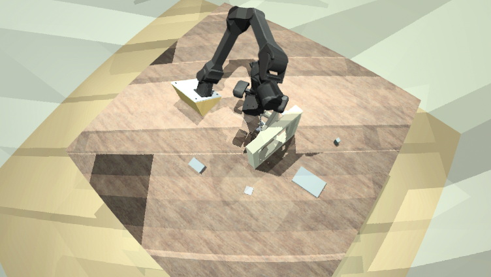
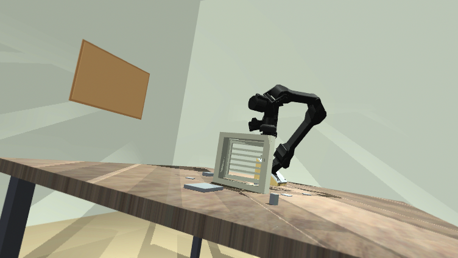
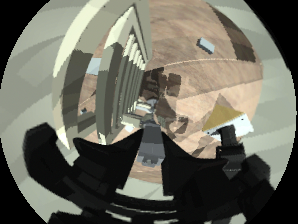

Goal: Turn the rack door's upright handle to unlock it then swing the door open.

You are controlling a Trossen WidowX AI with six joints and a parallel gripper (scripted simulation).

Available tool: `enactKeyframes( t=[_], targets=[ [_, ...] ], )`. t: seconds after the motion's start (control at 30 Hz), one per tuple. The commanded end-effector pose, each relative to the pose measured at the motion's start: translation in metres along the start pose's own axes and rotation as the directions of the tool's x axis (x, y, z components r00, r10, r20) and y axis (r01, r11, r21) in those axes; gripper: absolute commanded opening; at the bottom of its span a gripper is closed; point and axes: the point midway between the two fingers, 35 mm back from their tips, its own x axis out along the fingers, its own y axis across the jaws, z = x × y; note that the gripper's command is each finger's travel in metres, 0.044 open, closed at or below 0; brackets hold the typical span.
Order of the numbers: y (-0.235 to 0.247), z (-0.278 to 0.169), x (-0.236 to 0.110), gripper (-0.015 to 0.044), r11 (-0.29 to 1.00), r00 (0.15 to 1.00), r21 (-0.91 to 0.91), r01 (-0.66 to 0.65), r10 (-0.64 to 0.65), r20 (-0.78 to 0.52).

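Note:
The pale rack frame (image 1: pixel 261 140) (image 2: pixel 243 135) (image 3: pixel 65 75) stands upright on the table. Its slatted door (image 1: pixel 273 120) (image 2: pixel 246 151) (image 3: pixel 106 90) is ajar on the arm's side; in the wrist view its near edge stands clear of the frame's near post. The opening is well short of a right angle. My gripper (image 3: pixel 151 132) points down beside the door and is shut on the grey handle (image 3: pixel 150 145), with one finger on each side. The fingertips are hidden behind the frame in the exterior view. How far the handle is turned is hard to tell.
On the table lie a flat pale slab (image 1: pixel 309 181) (image 2: pixel 203 187), a small block (image 1: pixel 196 164) (image 2: pixel 207 174) (image 3: pixel 205 45), a white tile (image 1: pixel 248 190) and a small grey cylinder (image 1: pixel 337 140) (image 2: pixel 273 199). The arm's wedge-shaped base (image 1: pixel 202 106) stands behind the rack.

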Motion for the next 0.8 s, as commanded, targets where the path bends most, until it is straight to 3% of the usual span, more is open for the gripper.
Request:
enactKeyframes(
  t=[0.0,0.77],
  targets=[
    [-0.007,0.002,0.0,0.0017,0.995,1.0,-0.096,-0.006,0.006,0.009],
    [-0.052,0.023,0.0,0.0017,0.91,1.0,-0.415,0.0,0.004,0.01]
  ],
)
